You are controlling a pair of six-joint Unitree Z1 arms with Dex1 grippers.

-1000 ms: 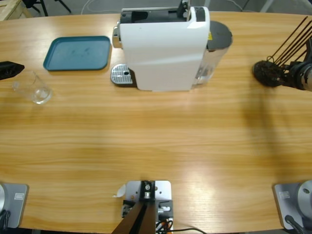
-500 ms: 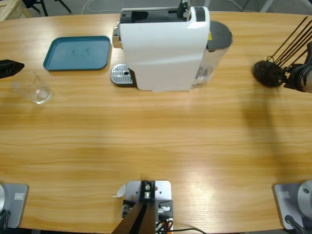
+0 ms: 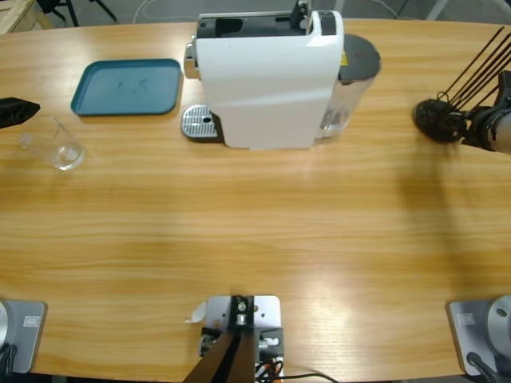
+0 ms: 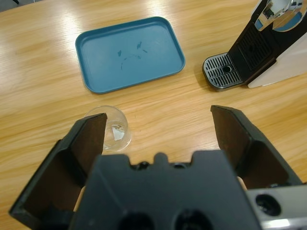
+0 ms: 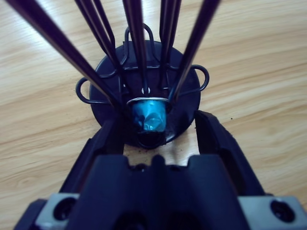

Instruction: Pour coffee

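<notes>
A white coffee machine (image 3: 267, 80) stands at the table's far middle, with its metal drip grate (image 3: 200, 122) to the left. A clear glass cup (image 3: 54, 145) sits at the left. It also shows as the glass cup (image 4: 114, 134) close by the left jaw of my left gripper (image 4: 158, 117), which is open and apart from it. My left gripper (image 3: 16, 112) pokes in at the left edge. My right gripper (image 5: 157, 122) is open, with its jaws on either side of a blue capsule (image 5: 149, 117) at the bottom of a black wire capsule rack (image 3: 437, 120).
A teal tray (image 3: 128, 86) lies at the far left between the cup and the machine. The machine's water tank (image 3: 351, 80) sticks out on its right. The rack's thin black rods (image 5: 134, 43) rise in front of my right gripper.
My right gripper has shifted slightly at the capsule rack. The left gripper, cup and machine have stayed put.
</notes>
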